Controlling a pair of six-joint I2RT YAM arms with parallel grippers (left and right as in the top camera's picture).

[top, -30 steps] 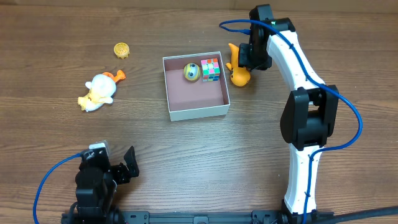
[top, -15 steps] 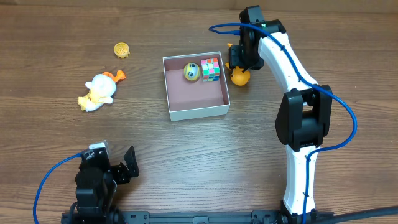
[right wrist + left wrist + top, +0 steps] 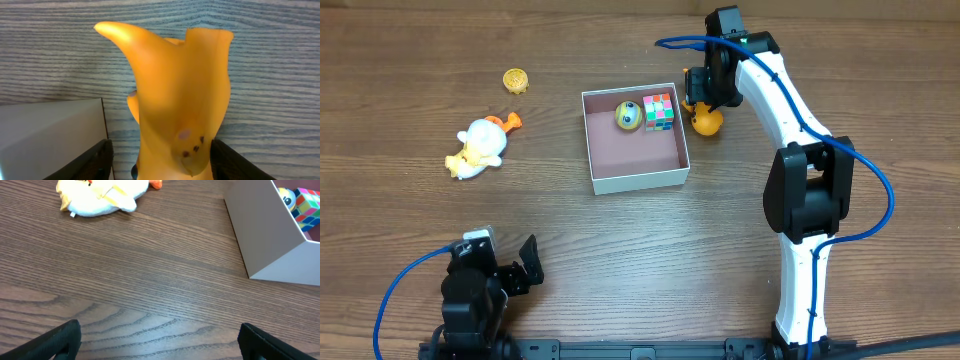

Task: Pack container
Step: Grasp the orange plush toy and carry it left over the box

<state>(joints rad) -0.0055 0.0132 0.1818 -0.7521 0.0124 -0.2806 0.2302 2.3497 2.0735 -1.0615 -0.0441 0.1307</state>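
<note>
Straddling orange toy beside container, right fingers spread, not yet clamped; next likely needing closure and lift inside; left fingers wide.

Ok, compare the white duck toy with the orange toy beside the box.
Colour: the white duck toy is white with yellow and orange parts; the orange toy is nearly all orange.
Place: the white duck toy lies well left of the container, the orange toy just off its right wall.
Handling: nothing is near the white duck toy; the fingers of the right gripper flank the orange toy.
Both sit outside the container.
</note>
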